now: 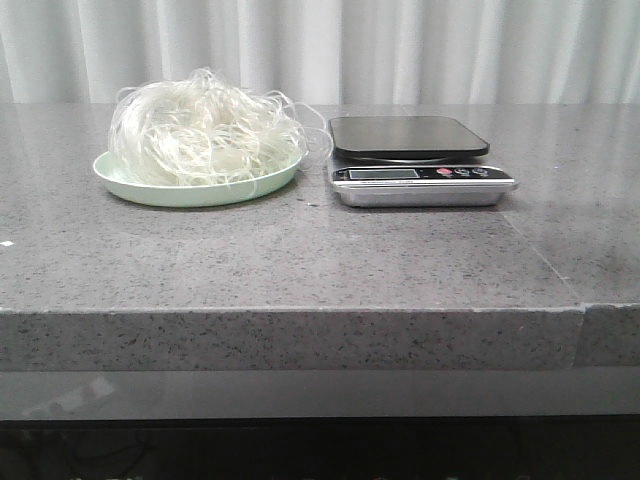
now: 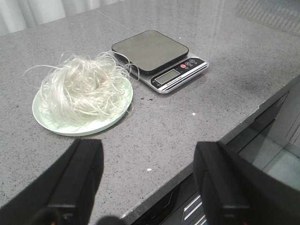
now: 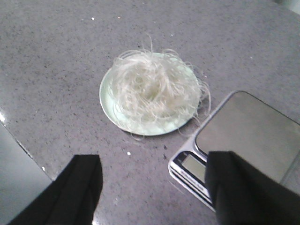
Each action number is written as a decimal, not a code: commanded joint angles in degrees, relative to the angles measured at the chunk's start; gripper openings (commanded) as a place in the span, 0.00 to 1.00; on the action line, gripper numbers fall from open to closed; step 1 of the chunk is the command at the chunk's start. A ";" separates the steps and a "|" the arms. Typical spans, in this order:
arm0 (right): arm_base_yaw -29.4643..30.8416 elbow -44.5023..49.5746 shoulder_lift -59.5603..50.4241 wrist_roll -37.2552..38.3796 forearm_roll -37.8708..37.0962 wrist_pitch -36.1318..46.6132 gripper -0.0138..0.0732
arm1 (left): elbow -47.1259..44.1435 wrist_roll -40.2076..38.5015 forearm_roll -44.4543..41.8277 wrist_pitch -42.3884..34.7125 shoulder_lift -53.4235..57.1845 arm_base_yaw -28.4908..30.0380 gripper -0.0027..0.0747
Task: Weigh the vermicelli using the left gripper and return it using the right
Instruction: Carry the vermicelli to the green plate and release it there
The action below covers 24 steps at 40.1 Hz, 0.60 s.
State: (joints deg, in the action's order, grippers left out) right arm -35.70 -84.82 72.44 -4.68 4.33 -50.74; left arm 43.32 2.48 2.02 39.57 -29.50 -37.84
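The tabletop (image 1: pixel 300 260) looked like grey speckled stone, polished enough to carry a soft sheen. The vermicelli (image 1: pixel 205 125) was a tangle of thin, translucent, glossy strands on a smooth pale-green plate (image 1: pixel 125 182). The scale (image 1: pixel 420 172) had a dark, smooth platform over a shiny metal-looking body.

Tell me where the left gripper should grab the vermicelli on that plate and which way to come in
Probably the raised middle of the vermicelli, from straight above. The heap is a loose tangle sitting on a shallow green plate, so a side approach would meet the rim or snag stray loops only. The left gripper is open and wide enough to straddle the mound. The scale beside it is bare.
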 commanded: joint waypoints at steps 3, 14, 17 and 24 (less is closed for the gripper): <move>0.28 6.58 -11.47 2.42 -4.70 2.38 0.82 | 1.42 -0.22 0.68 -4.18 -0.27 -0.29 0.68; 0.28 18.40 -27.57 6.59 -7.24 -0.44 0.82 | 1.42 -0.22 0.68 -4.18 -0.27 -0.29 0.68; 0.28 21.12 -31.54 6.79 -7.24 -0.63 0.82 | 1.42 -0.22 0.68 -4.18 -0.27 -0.29 0.68; 0.28 25.88 -37.66 6.79 -7.24 -0.74 0.82 | 1.42 -0.22 0.68 -4.18 -0.27 -0.29 0.68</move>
State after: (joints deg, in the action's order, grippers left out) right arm -35.70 -59.29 36.55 1.99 -2.02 -54.95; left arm 43.32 2.48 2.02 39.57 -29.50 -37.84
